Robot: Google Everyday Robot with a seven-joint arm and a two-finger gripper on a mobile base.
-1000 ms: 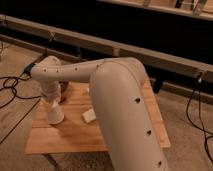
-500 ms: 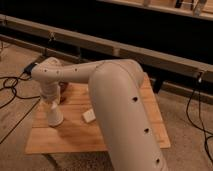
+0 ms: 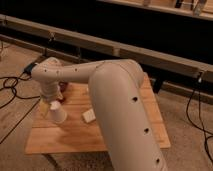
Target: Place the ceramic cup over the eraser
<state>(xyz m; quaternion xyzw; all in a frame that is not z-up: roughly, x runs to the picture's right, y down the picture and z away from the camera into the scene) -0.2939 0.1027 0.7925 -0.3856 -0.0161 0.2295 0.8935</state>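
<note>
cup [image 3: 57, 113] lowered slightly, tilted; claw [image 3: 52, 104] above it.

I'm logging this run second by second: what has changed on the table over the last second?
Little changed. The gripper, at the table's left end, has let go of the ceramic cup, upside down on the wood; the cup now tilts slightly, its wide mouth swung a touch to the right. The cream block and dark red bowl stayed put. The eraser is not visible.

One high view, seemingly behind the arm [image 3: 120, 110], down onto table [image 3: 95, 137] and gripper [image 3: 54, 104].
</note>
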